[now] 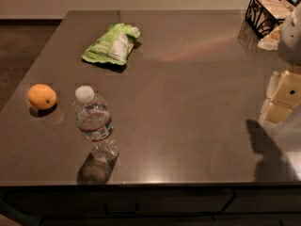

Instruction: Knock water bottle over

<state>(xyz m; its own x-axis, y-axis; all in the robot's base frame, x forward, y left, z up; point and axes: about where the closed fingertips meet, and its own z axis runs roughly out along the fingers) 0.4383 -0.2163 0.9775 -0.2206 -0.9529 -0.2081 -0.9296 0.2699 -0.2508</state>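
Note:
The water bottle (96, 126) stands upright on the dark countertop (188, 93) near its front left. It is clear and ribbed, with a white cap and a thin red-edged label band. My gripper (281, 100) is at the right edge of the view, above the counter's right side and far to the right of the bottle. It holds nothing that I can see, and its shadow falls on the counter just below it.
An orange (42, 96) lies just left of the bottle. A green snack bag (113, 44) lies behind it toward the back. A black wire basket (268, 11) with pale items stands at the back right corner. The counter's front edge runs close below the bottle.

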